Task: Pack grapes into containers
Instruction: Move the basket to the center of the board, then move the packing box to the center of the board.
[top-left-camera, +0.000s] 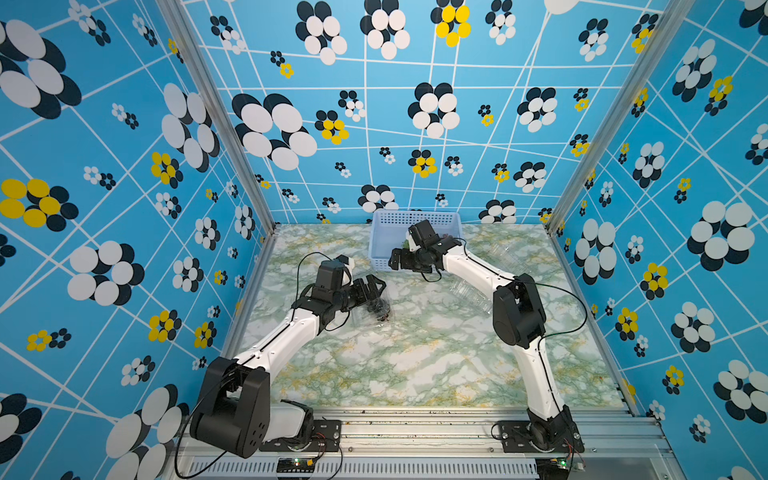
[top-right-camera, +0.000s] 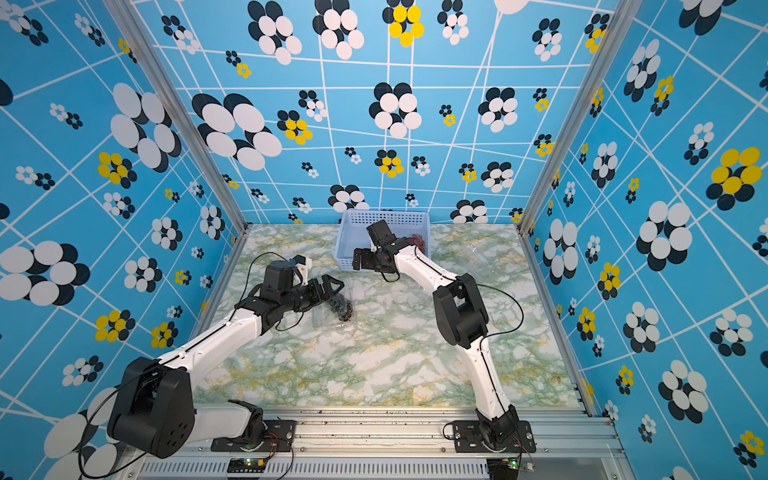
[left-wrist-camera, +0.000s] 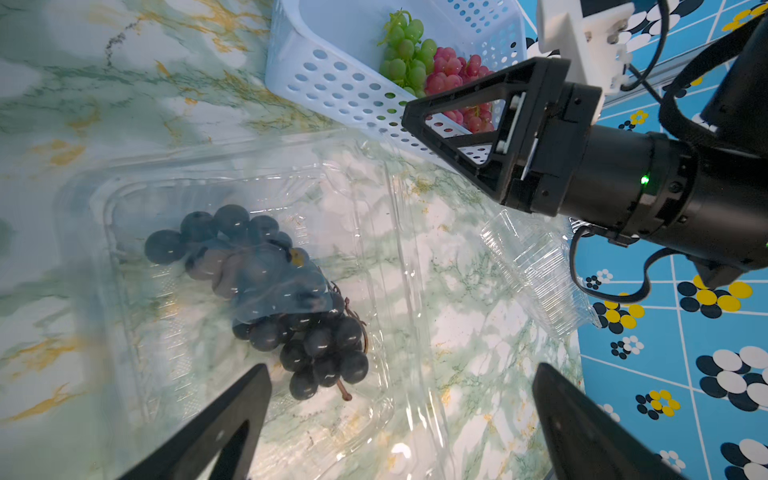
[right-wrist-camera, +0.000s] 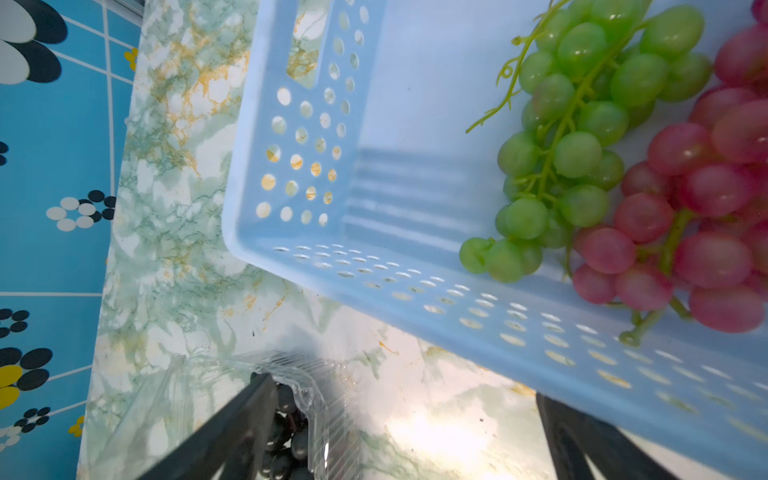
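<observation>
Grape packing, partly done: dark purple grapes (left-wrist-camera: 291, 299) lie in an open clear clamshell (left-wrist-camera: 374, 232) slightly left of the middle of the surface (top-left-camera: 415, 365). Green grapes (right-wrist-camera: 582, 124) and red grapes (right-wrist-camera: 706, 208) wait in the blue basket (right-wrist-camera: 374, 270) at its far edge. The next pick probably requires the right claw (right-wrist-camera: 403, 388) to clear the basket wall, straddle one bunch near its stem and close gently. Both claws stand wide apart and empty, with the left claw (left-wrist-camera: 401, 370) above the filled clamshell.

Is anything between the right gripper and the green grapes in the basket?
Yes: the perforated near wall of the light-blue basket runs between the open right gripper and the green grapes. The red grapes lie beside them, not in the path.
</observation>
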